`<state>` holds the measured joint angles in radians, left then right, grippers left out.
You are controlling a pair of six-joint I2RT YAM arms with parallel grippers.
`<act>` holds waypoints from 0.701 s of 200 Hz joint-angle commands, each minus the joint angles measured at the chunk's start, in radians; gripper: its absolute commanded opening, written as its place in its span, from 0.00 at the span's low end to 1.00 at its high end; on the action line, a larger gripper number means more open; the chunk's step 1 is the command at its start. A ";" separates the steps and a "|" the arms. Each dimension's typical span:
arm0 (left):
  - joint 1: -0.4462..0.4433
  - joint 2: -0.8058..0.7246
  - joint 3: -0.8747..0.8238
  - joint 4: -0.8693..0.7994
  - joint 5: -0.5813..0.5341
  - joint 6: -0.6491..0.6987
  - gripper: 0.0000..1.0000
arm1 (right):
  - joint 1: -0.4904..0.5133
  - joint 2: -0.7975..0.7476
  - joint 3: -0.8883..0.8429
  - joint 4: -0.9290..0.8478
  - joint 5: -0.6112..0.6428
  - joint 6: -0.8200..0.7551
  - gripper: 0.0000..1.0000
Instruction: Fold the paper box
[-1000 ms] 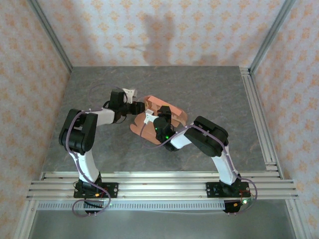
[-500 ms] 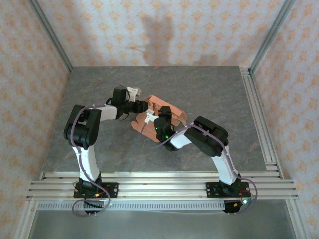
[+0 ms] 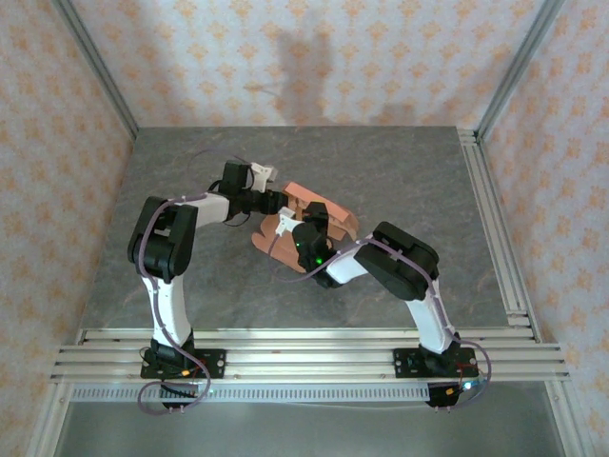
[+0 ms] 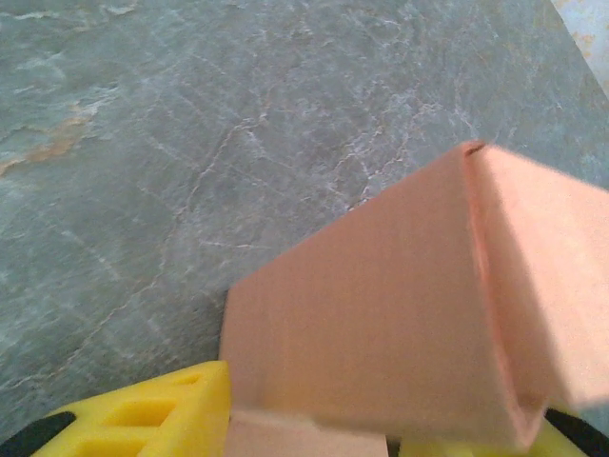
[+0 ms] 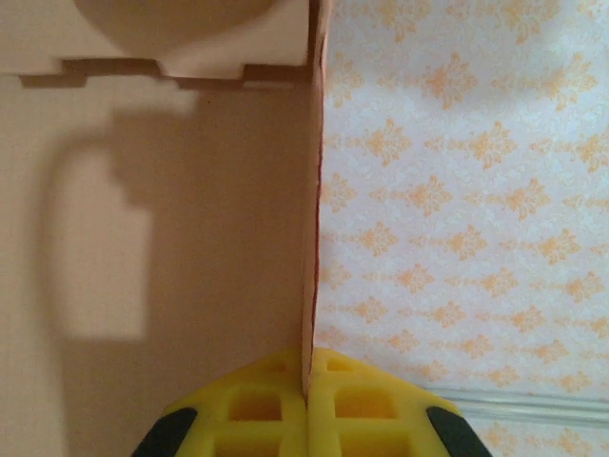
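Two arms meet over the middle of the grey desk (image 3: 400, 171). The left arm (image 3: 162, 243) has swung since a second ago: its elbow now sits further right and a little farther back, and its forearm points more squarely right at the box. The right arm (image 3: 400, 262) is in the same pose as before.

The paper box (image 3: 328, 214), salmon-orange and partly folded, sits mid-desk between the two grippers. Its raised walls are on the far right, and one flat flap (image 3: 265, 236) lies on the desk at the near left. That flap shows less area than a second ago.

The left gripper (image 3: 278, 201) has moved right, up against the box's far-left end. In the left wrist view its yellow fingers (image 4: 143, 419) bracket a folded panel of the box on both sides, but it has not closed on the box yet.

The right gripper (image 3: 306, 227) has not moved. In the right wrist view its yellow pads (image 5: 257, 409) are clenched together on a thin upright wall of the box.
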<state>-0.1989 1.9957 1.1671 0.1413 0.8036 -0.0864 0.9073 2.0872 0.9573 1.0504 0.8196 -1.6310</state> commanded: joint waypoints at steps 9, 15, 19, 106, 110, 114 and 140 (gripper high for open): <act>-0.012 0.009 0.027 -0.003 -0.023 0.031 0.46 | 0.011 -0.062 -0.017 -0.149 -0.074 0.109 0.00; -0.014 0.010 0.028 0.000 -0.024 0.031 0.46 | 0.011 -0.066 -0.018 -0.157 -0.082 0.116 0.00; -0.015 0.011 0.030 0.000 -0.024 0.032 0.46 | 0.013 -0.068 -0.019 -0.166 -0.085 0.121 0.00; -0.037 -0.003 0.025 -0.021 -0.058 0.049 0.13 | 0.015 -0.074 -0.005 -0.239 -0.093 0.169 0.00; -0.040 -0.005 0.023 -0.022 -0.062 0.051 0.12 | 0.014 -0.071 -0.005 -0.233 -0.090 0.168 0.00; -0.042 -0.008 0.020 -0.023 -0.065 0.052 0.11 | 0.014 -0.069 -0.006 -0.226 -0.088 0.166 0.00; -0.051 -0.026 0.010 -0.031 -0.101 0.066 0.04 | 0.023 -0.076 -0.011 -0.230 -0.095 0.194 0.00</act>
<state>-0.2367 2.0018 1.1885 0.1246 0.7399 -0.0109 0.9070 2.0197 0.9592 0.8883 0.7727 -1.4910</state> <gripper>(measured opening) 0.090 0.048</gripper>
